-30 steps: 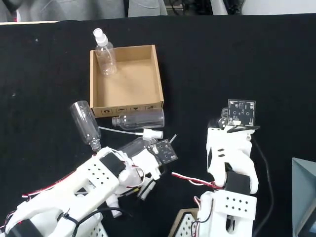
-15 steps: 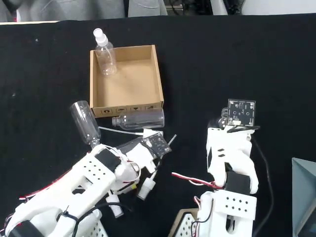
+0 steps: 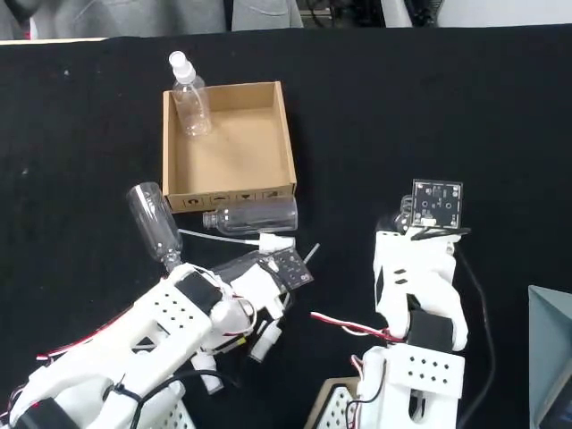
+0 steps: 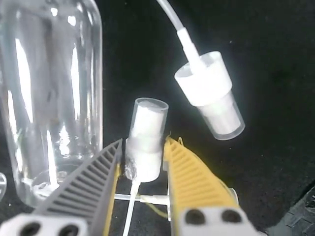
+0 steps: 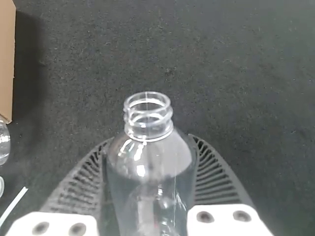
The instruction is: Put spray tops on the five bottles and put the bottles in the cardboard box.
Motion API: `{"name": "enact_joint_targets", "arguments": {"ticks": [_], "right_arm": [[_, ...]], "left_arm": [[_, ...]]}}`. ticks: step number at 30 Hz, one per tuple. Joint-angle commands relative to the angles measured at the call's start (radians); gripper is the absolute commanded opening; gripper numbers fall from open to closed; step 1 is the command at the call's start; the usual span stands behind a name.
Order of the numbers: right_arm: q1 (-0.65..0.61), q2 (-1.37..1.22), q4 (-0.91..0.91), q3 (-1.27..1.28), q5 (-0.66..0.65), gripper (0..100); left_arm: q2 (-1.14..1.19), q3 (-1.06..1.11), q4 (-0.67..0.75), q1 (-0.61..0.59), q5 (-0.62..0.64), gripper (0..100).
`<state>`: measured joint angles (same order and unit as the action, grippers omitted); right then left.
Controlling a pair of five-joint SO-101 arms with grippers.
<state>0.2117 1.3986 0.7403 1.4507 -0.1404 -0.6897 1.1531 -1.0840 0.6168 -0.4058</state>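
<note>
My left gripper [image 4: 142, 145] is shut on a white spray top [image 4: 146, 123] whose thin tube trails back between the fingers. Beside it lie a clear bottle [image 4: 49, 98] and a second spray top [image 4: 211, 98] with a long tube. In the high view the left gripper [image 3: 268, 273] sits just in front of a lying bottle [image 3: 250, 215] and that loose spray top [image 3: 273, 241]. My right gripper [image 5: 149, 142] is shut on an upright, open-necked clear bottle [image 5: 147, 160], to the right of the box in the high view [image 3: 399, 220]. A capped bottle [image 3: 189, 94] stands at the cardboard box [image 3: 288, 143].
Another clear bottle [image 3: 154, 223] lies to the left, in front of the box. A further spray top [image 3: 264, 339] rests beside the left arm. A grey object [image 3: 550, 349] stands at the right edge. The box's corner [image 5: 6, 59] shows in the right wrist view.
The left arm has barely moved. The right arm and its bottle have not moved.
</note>
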Motion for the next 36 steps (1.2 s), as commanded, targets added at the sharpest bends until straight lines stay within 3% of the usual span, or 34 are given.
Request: {"name": "enact_joint_targets", "arguments": {"ticks": [1, 7, 17, 22, 34, 36], "right_arm": [[0.023, 0.030, -0.025, -0.010, -0.014, 9.2], [0.023, 0.030, -0.026, -0.010, -0.014, 9.2], [0.023, 0.030, -0.026, -0.010, -0.014, 9.2], [0.023, 0.030, -0.025, -0.010, -0.014, 9.2], [0.023, 0.030, -0.026, -0.010, -0.014, 9.2], [0.023, 0.030, -0.026, -0.010, -0.014, 9.2]], "left_arm": [[0.006, -0.019, -0.009, 0.010, -0.002, 6], [0.000, -0.070, -0.071, 0.012, 0.000, 3], [0.005, -0.082, -0.104, 0.002, 0.005, 15], [0.008, -0.084, -0.106, 0.001, 0.005, 15], [0.308, -0.209, -0.106, 0.001, 0.006, 15], [0.318, -0.217, -0.104, 0.002, 0.006, 11]]}}
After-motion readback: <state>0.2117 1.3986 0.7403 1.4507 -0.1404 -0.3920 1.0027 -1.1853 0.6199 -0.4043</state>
